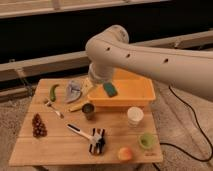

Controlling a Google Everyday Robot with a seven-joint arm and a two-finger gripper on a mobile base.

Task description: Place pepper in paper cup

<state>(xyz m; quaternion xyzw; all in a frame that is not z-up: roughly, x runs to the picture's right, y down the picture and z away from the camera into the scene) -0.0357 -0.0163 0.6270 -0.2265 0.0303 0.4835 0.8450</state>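
Pepper (53, 91): lies flat on the wooden table (30, 150), well to the left of the yellow tray (132, 87), bowed slightly, long axis running front to back. Touches nothing but the tabletop.

Upright just in front of the tray's right half: paper cup (134, 116), mouth up, well apart from the pepper.

From the right, high over the tray: arm (150, 55), a thick pale tube. Runs left across the tray, bends at a rounded elbow above the tray's left end, then drops steeply toward the tray's left wall.

At that left wall, high over the table: gripper (88, 87), pointing down and a little leftward, between the tray and a crumpled grey cloth (74, 90). Fingers spread wide, nothing between them. Partly hidden behind the wrist.

Inside the tray, toward its left end: dark green sponge (110, 90). Just off the tray's front-left corner: yellow object (78, 106) and dark metal cup (88, 110). Farther forward of the tray's right half, beyond the paper cup: light-green cup (146, 140) and orange fruit (125, 153). Forward of the tray's left end: white-handled tool (80, 131). Far to the tray's front-left: bunch of dark grapes (38, 125). Between grapes and pepper, left of the tray: metal utensil (54, 109).
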